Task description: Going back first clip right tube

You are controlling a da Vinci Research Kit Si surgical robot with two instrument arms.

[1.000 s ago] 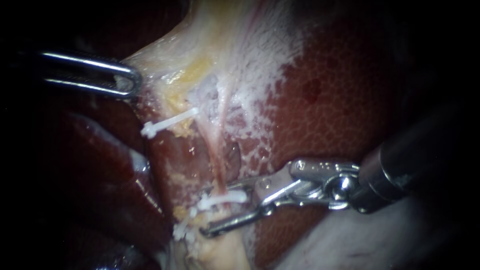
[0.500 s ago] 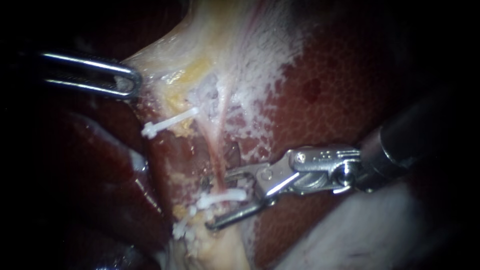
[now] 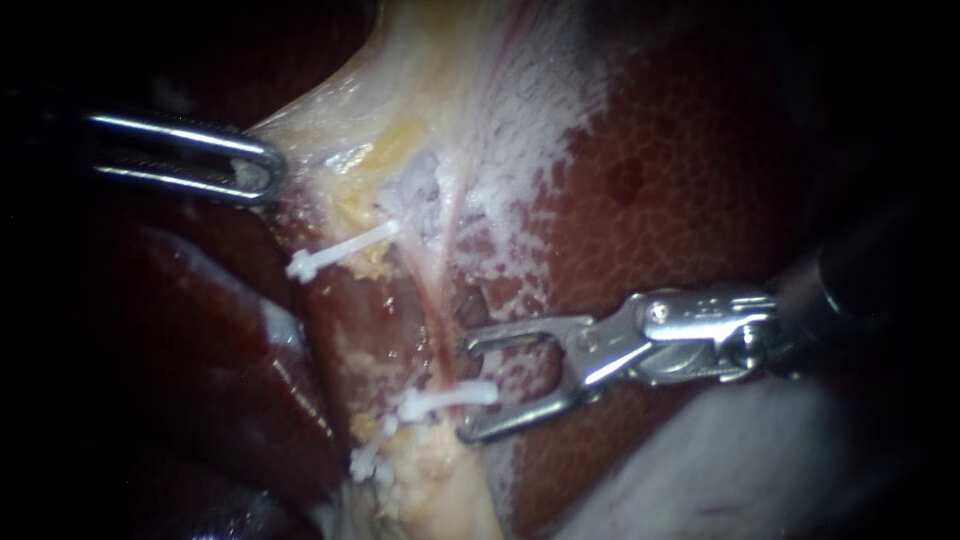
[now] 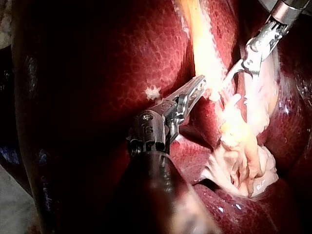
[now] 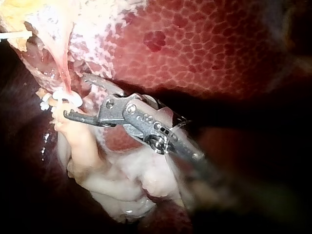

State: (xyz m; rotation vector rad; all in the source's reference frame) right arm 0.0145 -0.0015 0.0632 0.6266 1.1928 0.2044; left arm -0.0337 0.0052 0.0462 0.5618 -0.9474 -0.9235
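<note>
Clip (image 3: 445, 398) sat white and crosswise on the thin pink tube (image 3: 432, 310), low in the endoscope view, where the tube ran down into pale, fatty tissue. The right instrument (image 3: 466, 390) came in from the right over the mottled red liver (image 3: 680, 200). Its hand was spread wide with nothing gripped. One half lay beside the tube just above the clip, the other just below it, and the clip's free end sat in the gap near the tips. Whether metal touched the clip could not be told. The right wrist view showed the same, with the clip close to the tip of the nearer half.

An upper clip (image 3: 340, 250) lay well apart, farther up and to the left. The left instrument (image 3: 255, 168) came in from the left, its hand pinching the edge of the pale tissue (image 3: 330, 130). In the left wrist view that hand was pressed together on the tissue, with the right instrument ahead of it.
</note>
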